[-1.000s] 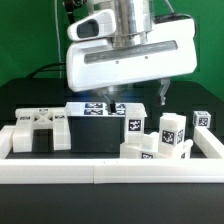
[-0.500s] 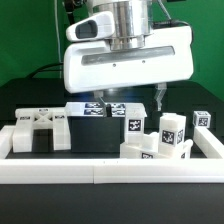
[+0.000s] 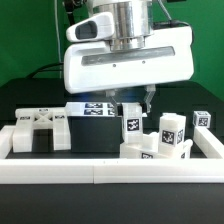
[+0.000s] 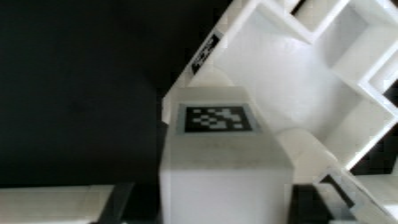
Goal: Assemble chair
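The chair stands as loose matte white tagged parts on the black table. My gripper [image 3: 134, 103] hangs in the middle of the exterior view, its fingers down on both sides of an upright white bar [image 3: 132, 125] with a coded tag on its face. In the wrist view the same bar [image 4: 217, 118] runs between the two dark pads [image 4: 329, 200], and my gripper [image 4: 228, 205] is shut on it. The bar's lower end is hidden behind other parts.
An open-framed white part [image 3: 40, 128] sits at the exterior view's left, a tagged slab [image 3: 92, 110] to its right. Chunky tagged blocks [image 3: 172, 135] and a small cube [image 3: 203, 118] stand at the right. A plain white border rail [image 3: 110, 172] runs along the front.
The fingers stood wide apart on either side of the bar a second ago. They have since come together onto its two sides. The arm itself has hardly moved.
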`<state>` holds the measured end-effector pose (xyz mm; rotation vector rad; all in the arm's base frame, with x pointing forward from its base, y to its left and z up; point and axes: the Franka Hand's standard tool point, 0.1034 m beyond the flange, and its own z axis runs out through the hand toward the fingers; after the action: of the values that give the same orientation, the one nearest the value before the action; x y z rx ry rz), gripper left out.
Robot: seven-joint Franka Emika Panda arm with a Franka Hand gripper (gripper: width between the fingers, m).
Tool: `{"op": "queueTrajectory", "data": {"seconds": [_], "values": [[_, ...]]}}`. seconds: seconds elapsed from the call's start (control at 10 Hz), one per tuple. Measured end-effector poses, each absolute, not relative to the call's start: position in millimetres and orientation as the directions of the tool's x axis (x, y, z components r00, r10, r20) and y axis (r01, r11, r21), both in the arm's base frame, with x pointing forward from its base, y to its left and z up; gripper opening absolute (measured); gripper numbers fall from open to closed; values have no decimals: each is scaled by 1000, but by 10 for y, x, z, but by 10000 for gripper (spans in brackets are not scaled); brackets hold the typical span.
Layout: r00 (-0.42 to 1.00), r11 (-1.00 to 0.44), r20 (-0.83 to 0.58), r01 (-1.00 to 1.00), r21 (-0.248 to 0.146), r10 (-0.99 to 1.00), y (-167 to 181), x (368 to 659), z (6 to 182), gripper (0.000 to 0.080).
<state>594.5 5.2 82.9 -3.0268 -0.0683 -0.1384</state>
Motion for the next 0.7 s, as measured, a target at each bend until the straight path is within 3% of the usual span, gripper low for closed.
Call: {"op": "queueTrajectory", "data": {"seconds": [0.1, 0.4, 0.7], "values": [[995, -993, 93, 47, -109, 37, 53, 5945, 829, 288], [955, -950, 67, -278, -143, -289, 246, 5953, 824, 288], [828, -819, 29, -548, -167, -560, 408, 5957, 816, 289]]}}
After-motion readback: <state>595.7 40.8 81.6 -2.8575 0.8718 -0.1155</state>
